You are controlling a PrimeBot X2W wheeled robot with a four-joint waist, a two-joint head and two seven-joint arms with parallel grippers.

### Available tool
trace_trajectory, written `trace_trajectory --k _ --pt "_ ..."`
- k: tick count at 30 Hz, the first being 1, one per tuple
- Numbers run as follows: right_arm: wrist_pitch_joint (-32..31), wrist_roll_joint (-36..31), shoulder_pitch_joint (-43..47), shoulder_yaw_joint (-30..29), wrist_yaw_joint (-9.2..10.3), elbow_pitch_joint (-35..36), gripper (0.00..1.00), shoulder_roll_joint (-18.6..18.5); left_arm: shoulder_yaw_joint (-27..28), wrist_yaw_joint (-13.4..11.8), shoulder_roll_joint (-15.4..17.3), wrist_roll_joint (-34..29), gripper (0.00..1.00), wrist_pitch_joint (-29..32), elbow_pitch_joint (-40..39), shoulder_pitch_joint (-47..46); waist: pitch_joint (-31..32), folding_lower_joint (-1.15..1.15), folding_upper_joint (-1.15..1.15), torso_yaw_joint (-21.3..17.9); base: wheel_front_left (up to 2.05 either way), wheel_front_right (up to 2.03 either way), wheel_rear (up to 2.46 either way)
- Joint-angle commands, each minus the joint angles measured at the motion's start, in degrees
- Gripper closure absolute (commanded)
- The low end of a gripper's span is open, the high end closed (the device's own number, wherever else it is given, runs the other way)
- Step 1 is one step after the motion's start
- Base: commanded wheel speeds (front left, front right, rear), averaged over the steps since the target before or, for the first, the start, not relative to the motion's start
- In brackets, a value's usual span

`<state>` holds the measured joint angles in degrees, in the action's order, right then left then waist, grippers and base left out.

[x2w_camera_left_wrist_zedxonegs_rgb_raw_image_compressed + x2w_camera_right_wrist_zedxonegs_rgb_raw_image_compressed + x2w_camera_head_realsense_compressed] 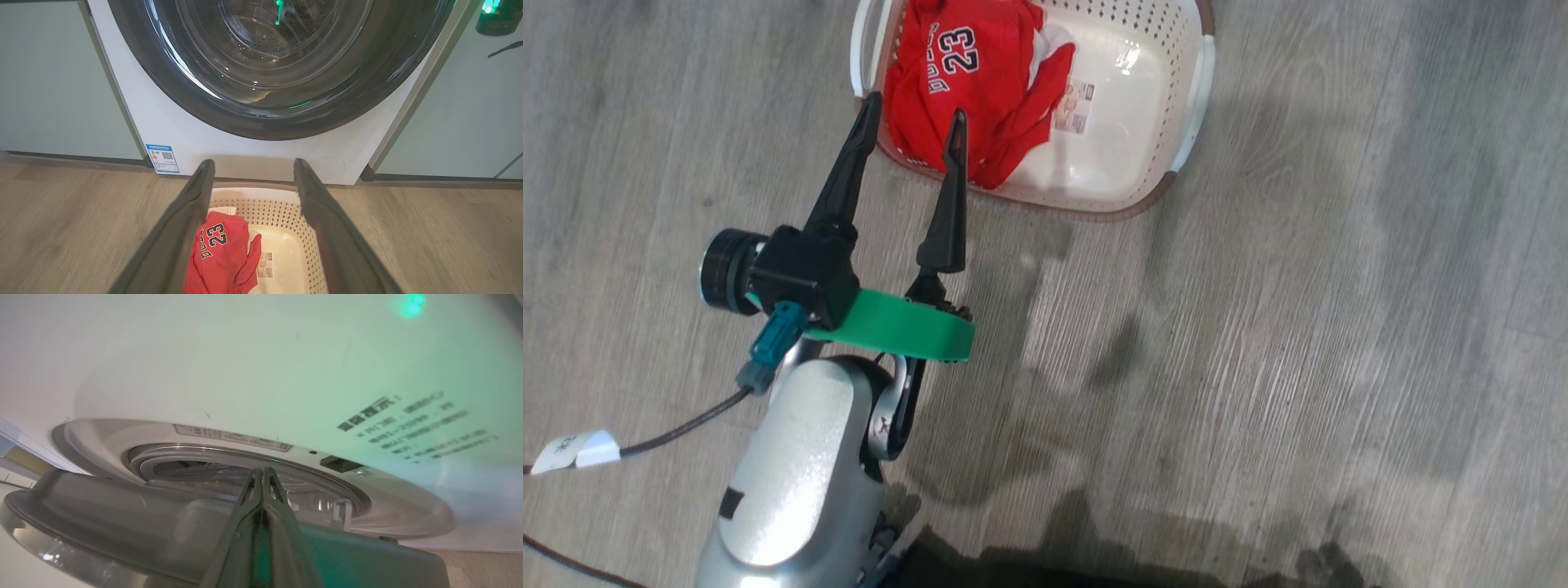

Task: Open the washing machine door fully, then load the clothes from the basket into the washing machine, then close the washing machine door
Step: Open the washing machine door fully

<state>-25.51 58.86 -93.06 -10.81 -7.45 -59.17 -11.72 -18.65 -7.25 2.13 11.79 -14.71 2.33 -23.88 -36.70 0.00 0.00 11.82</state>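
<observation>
In the head view the basket [1194, 106], white with a brown rim, stands on the floor at the top. The red clothes [980, 73], one marked "23", lie in its left half. My left gripper [916, 106] is open, with its fingertips over the basket's near rim and the clothes, holding nothing. In the left wrist view the same gripper [252, 163] frames the basket [253, 194] and clothes [220, 253], below the washing machine [253, 151] and its black-ringed door [261, 118]. My right gripper [261, 470] is shut at the gap behind the door [102, 514], which stands ajar from the washing machine [245, 367].
Pale teal cabinets [61, 81] flank the machine on both sides. A blue sticker [162, 158] and a round filter cover [329, 166] sit low on its front. Wood-look floor [1258, 367] stretches to the right of my left arm. A cable [678, 433] trails at lower left.
</observation>
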Motion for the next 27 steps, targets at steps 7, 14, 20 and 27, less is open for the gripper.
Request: trace_trajectory --k 7,14,20,27 --pt "-2.19 2.45 4.87 1.22 -0.03 1.62 1.0 1.26 0.9 -0.65 0.75 0.95 0.0 -0.29 -1.3 1.71 4.2 0.0 0.0 0.48 0.0 0.0 0.0" --pt "-2.93 4.36 11.71 2.01 -0.03 2.27 1.0 1.7 0.99 -1.04 0.75 1.89 0.0 -0.29 -0.8 3.62 8.39 0.0 0.0 1.27 0.0 0.0 0.0" --pt "-3.52 6.93 18.49 2.43 -0.03 3.42 1.0 2.37 0.73 -1.56 0.75 2.42 0.0 -0.29 -0.4 5.62 13.0 0.0 0.0 2.44 0.0 0.0 0.0" --pt "-4.83 10.45 25.55 2.92 -0.03 5.78 1.0 3.32 1.18 -1.54 0.75 2.4 0.0 -0.29 0.17 8.84 18.42 0.0 0.0 3.8 0.0 0.0 0.0"
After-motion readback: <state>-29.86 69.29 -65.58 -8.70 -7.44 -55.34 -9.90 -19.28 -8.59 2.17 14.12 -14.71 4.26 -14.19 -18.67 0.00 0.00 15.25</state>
